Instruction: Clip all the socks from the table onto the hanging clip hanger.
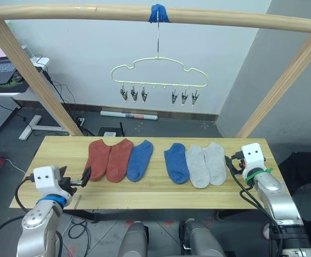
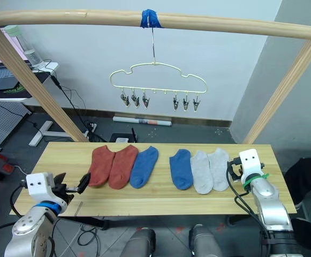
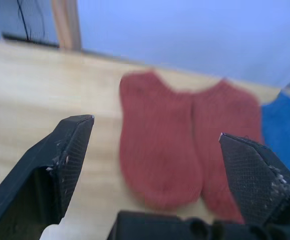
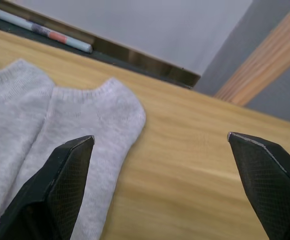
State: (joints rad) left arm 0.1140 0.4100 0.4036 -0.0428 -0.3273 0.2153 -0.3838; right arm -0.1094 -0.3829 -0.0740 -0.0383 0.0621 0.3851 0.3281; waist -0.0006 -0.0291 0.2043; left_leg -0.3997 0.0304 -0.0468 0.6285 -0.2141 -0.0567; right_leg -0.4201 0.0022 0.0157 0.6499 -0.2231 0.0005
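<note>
Six socks (image 1: pixel 156 160) flat on the table (image 1: pixel 144 195), hanger (image 1: pixel 159 75) bare — your left gripper (image 1: pixel 84 177) gapes toward the red pair (image 1: pixel 110 158), right gripper (image 4: pixel 164 185) spread beside the grey, both empty.

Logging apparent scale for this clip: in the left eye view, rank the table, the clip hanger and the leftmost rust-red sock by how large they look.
1. Table, the largest.
2. Clip hanger, though it hangs farther from the camera, so it may look smaller than it really is.
3. Leftmost rust-red sock, the smallest.
</note>
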